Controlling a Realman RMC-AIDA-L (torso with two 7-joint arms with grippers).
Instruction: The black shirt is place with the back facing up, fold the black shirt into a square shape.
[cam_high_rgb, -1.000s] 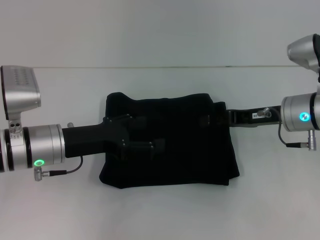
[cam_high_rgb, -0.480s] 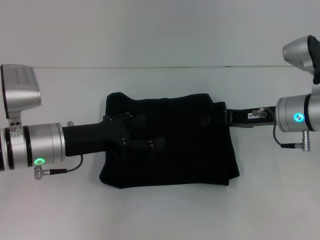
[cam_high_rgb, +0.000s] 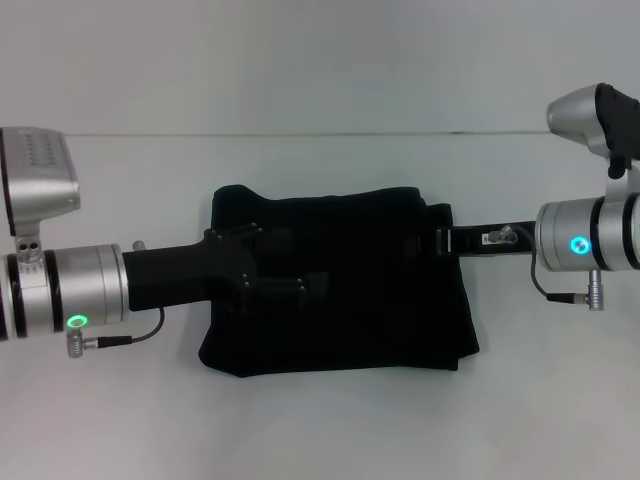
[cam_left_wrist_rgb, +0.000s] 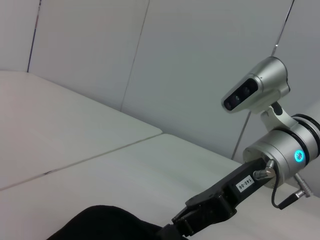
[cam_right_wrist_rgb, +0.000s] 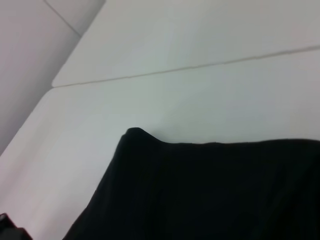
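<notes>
Shirt look: the black shirt (cam_high_rgb: 340, 285) is plain matte black, already folded into a thick, roughly rectangular bundle with soft rounded corners; a layered edge shows along its right side and a small peak sticks up at its upper left corner.
Shirt place: it lies flat on the white table (cam_high_rgb: 320, 420), in the middle of the head view, slightly below centre.
Shirt axis: the long side runs left to right across the frame; the near edge is the straighter one, the far edge dips a little in the middle. I cannot tell where the collar points.
Left gripper: the left gripper (cam_high_rgb: 285, 270) reaches in from the left edge of the frame and lies over the left half of the bundle; its fingers read as spread apart, one nearer the far edge, one nearer the middle, with nothing clamped between them that I can make out.
Right gripper: the right gripper (cam_high_rgb: 425, 242) comes in from the right edge, its tip over the shirt's upper right corner; black on black, so I cannot tell how its fingers stand.
Change: compared with a second ago, the right arm's silver wrist has slid leftward toward the shirt and the gripper reaches further over the corner; the left arm and the bundle look unchanged.
Far side: a seam in the table runs across the upper frame, more white table (cam_high_rgb: 300, 60) behind it.
</notes>
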